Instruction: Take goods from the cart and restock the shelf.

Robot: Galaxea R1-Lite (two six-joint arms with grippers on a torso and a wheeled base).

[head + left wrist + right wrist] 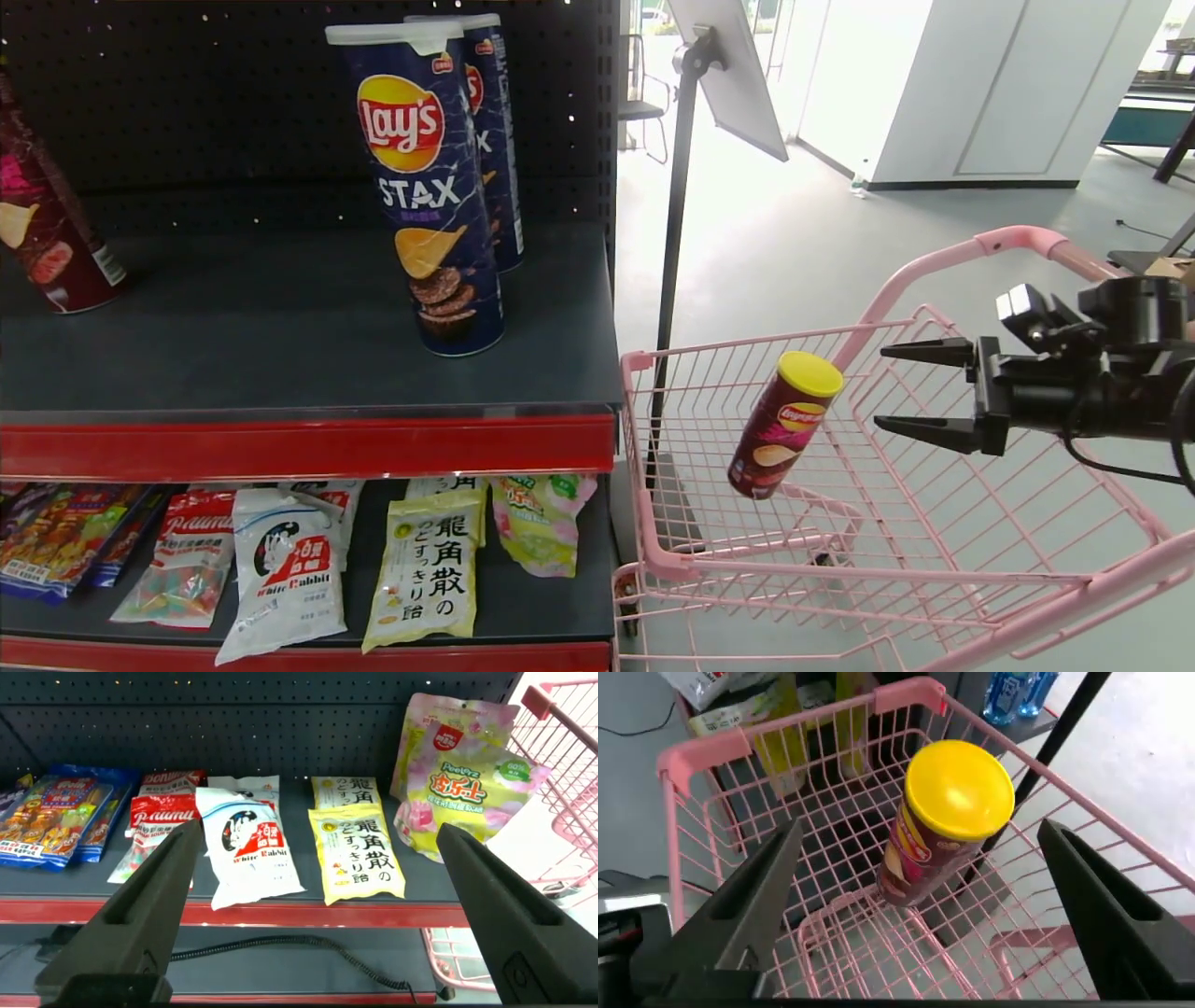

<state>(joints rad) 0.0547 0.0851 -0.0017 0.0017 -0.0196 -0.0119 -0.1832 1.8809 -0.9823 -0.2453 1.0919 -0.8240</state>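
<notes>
A maroon chip can with a yellow lid [782, 427] stands tilted inside the pink wire cart [1074, 537]. My right gripper [913, 394] hangs open over the cart, a short way right of the can's lid, its fingers pointing toward it. From the right wrist the same can [943, 826] sits between the spread fingers [761, 905], untouched. Two tall dark blue chip cans [434, 187] stand on the upper shelf [280, 327]. My left gripper [313, 896] is open in front of the lower shelf of snack bags [252, 840].
A maroon can [47, 224] leans at the upper shelf's far left. Snack bags [420, 569] lie on the lower shelf. A black stand pole [674, 233] with a sign rises between the shelf and the cart. Open floor lies beyond.
</notes>
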